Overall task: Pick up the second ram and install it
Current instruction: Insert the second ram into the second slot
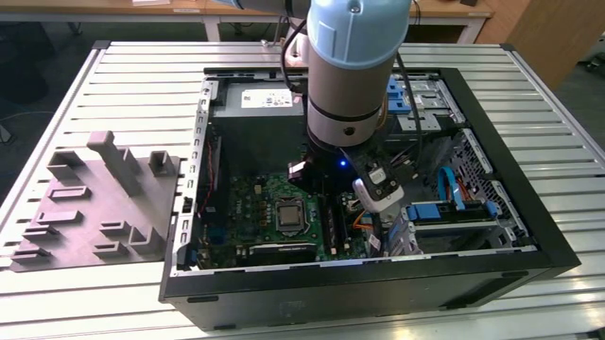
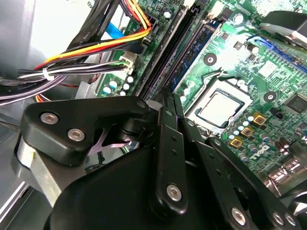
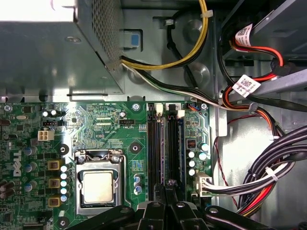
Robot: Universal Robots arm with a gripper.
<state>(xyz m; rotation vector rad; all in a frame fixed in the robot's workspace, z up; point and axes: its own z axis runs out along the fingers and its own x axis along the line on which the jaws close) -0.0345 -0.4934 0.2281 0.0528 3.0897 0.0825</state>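
The arm (image 1: 350,71) reaches down into an open computer case (image 1: 359,290) lying on a slatted metal counter (image 1: 123,78). A grey moulded fixture (image 1: 95,205) lies beside the case on the exterior view's left.

In both wrist views the tool (image 2: 169,93) (image 3: 169,183) hangs low over the motherboard (image 3: 139,124), above the row of long black memory slots (image 3: 154,143). Its fingers (image 2: 165,129) are drawn in to a narrow gap, the tips almost meeting.

In the second wrist view the second ram (image 2: 194,52) is a thin dark blue-green board standing on edge along the slot row, between the black slots and the processor (image 2: 221,108). Its near end comes right up to the fingertips (whether they pinch it or only touch it cannot be told). The rest of the board runs away from the tool, uncovered.

A bundle of coloured cables (image 2: 72,72) lies on the far side of the slots from the processor.
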